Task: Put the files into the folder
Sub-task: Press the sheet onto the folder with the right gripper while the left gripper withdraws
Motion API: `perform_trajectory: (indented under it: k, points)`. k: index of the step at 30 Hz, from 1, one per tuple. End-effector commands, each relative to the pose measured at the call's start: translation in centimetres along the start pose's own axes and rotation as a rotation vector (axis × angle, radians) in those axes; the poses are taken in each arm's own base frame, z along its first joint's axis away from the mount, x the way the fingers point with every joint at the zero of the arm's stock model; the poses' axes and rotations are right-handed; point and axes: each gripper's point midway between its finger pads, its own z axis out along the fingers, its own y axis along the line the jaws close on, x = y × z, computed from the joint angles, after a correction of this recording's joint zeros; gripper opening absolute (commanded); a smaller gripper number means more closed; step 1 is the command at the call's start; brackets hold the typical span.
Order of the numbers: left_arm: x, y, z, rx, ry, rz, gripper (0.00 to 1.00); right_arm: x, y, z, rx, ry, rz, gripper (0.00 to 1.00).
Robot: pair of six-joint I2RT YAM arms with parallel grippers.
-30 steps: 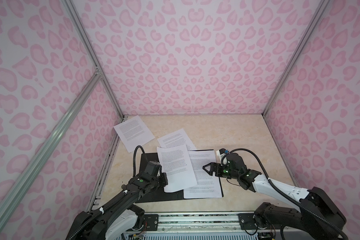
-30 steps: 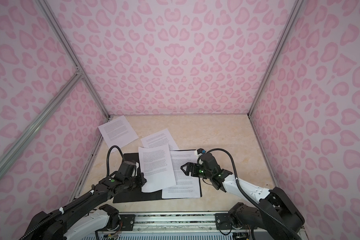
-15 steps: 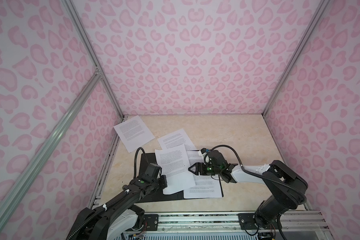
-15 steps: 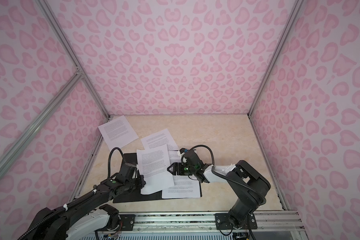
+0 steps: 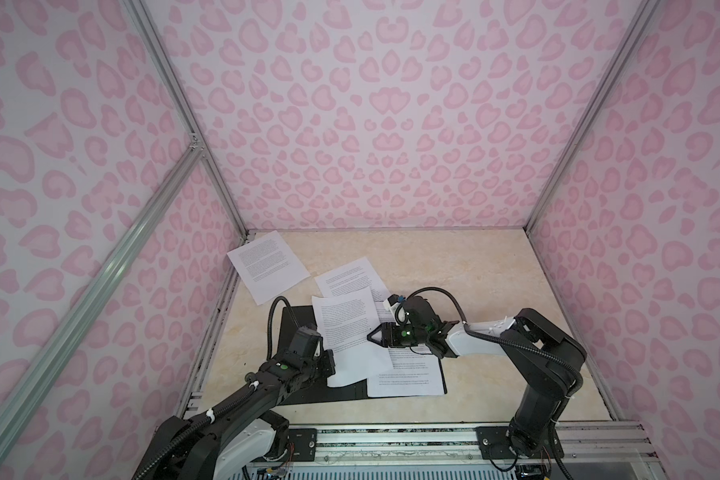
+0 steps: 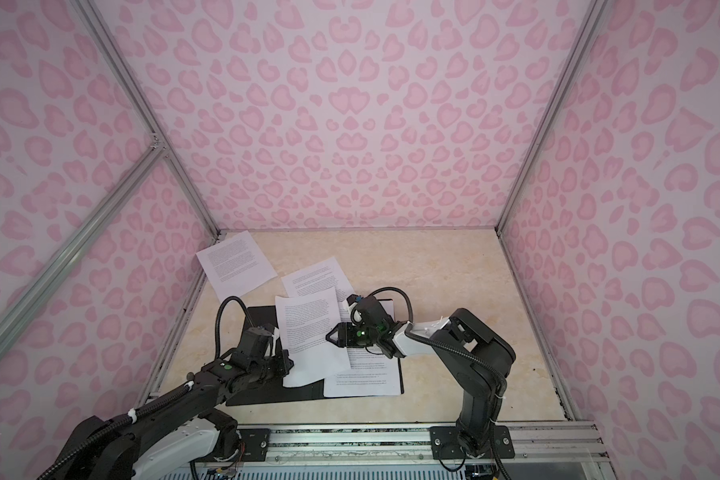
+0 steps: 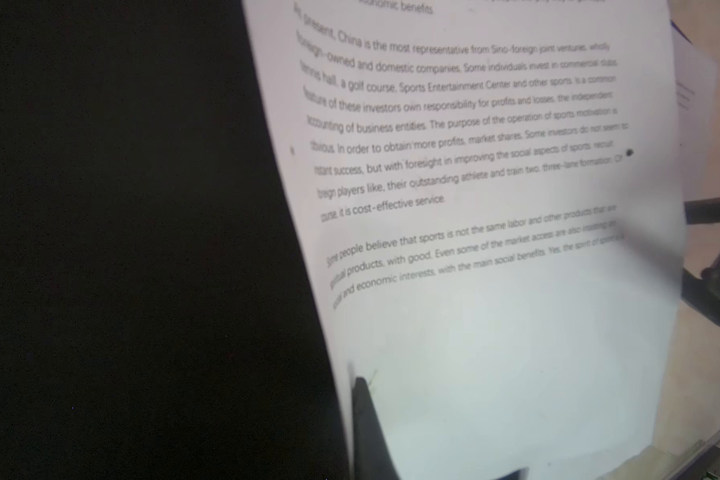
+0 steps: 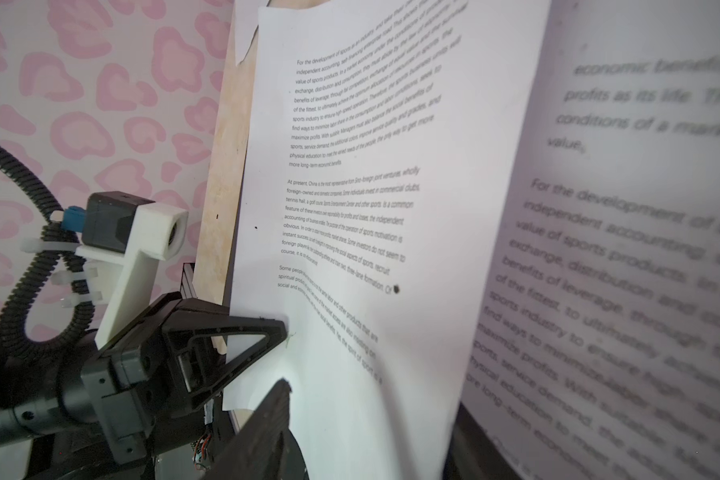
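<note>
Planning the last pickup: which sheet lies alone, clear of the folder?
The sheet in the far left corner; the others overlap one another at the black folder.

Both top views: high above robot-base side, angled down, far, whole beige marble-look tabletop (image 5: 454, 266) in frame. Left wrist view: very near, skimming white printed paper sheet (image 7: 495, 332) beside black folder interior (image 7: 121, 249). Right wrist view: near, same sheet from opposite side, facing left gripper (image 8: 285, 332).

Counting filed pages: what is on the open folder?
One sheet lies flat on the folder's right half; a second sheet, in the left pincer, overlaps it. Anything beneath is hidden.
</note>
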Motion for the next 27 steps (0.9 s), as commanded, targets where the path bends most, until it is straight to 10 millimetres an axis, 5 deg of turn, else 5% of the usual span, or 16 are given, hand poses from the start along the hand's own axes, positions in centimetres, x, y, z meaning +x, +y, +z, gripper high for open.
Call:
perform_trajectory:
  k: [1, 9, 15, 17, 19, 22, 27]
  points:
    - [0.7, 0.5, 0.1, -0.014, 0.025, -0.002, 0.03, -0.2, 0.5, 0.5, -0.041, -0.003, 0.019, 0.45]
    - [0.7, 0.4, 0.0, -0.008, 0.017, -0.001, 0.03, -0.6, 0.7, 0.6, -0.073, -0.025, 0.055, 0.3]
    - [0.3, 0.1, -0.4, 0.0, 0.003, 0.001, 0.14, -0.6, 0.6, 0.3, -0.073, -0.029, 0.079, 0.0]
    - [0.4, -0.7, -0.6, 0.04, 0.007, 0.001, 0.27, -0.8, 0.8, -0.1, -0.07, -0.043, 0.077, 0.0]
    - [0.1, -1.8, -1.0, 0.09, 0.004, -0.009, 0.62, -1.2, 1.2, -0.8, -0.07, -0.061, 0.066, 0.0]
    - [-1.1, -4.6, -2.8, 0.197, -0.021, -0.004, 0.97, -2.0, 2.7, -2.0, -0.115, -0.087, 0.059, 0.0]
    - [-4.5, -9.7, -8.8, 0.338, -0.115, 0.047, 0.98, -2.7, 3.7, -4.2, -0.101, -0.133, 0.032, 0.0]
